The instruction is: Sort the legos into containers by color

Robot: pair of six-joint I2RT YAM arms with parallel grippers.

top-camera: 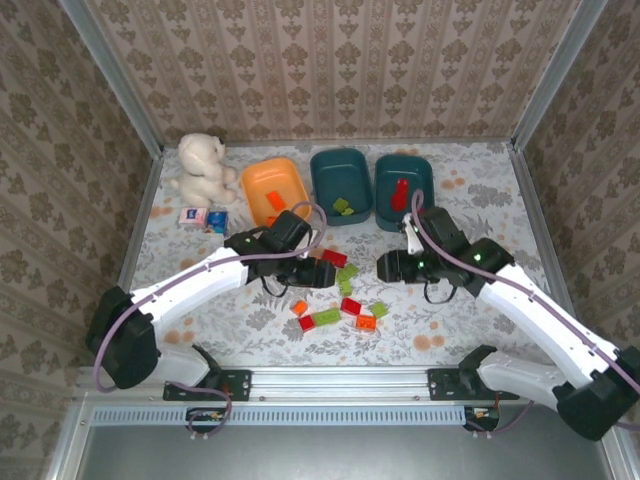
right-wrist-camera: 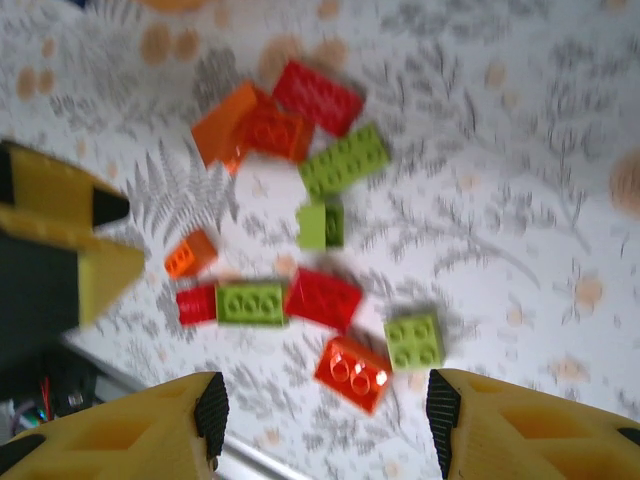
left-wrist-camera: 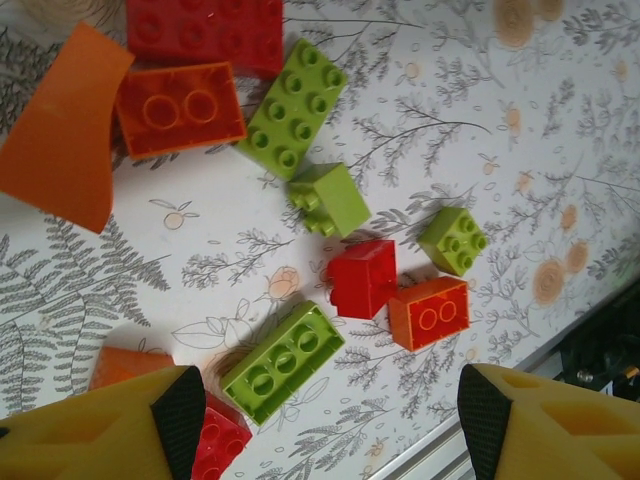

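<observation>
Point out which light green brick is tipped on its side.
The small light green plastic brick in mid-pile: its studs face sideways, while the others' face up or down.

1. Left wrist, 12 o'clock: crops large red brick (left-wrist-camera: 205, 30) at the edge.
2. Left wrist, 7 o'clock: hides part of second red brick (left-wrist-camera: 222, 448) behind yellow finger (left-wrist-camera: 100, 440).
3. Right wrist: blurs the legos (right-wrist-camera: 325, 298).

No lettering, label, brand or number is legible anywhere.

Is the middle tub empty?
Not empty: a light green brick lies inside the middle teal tub, near its front wall.
</observation>
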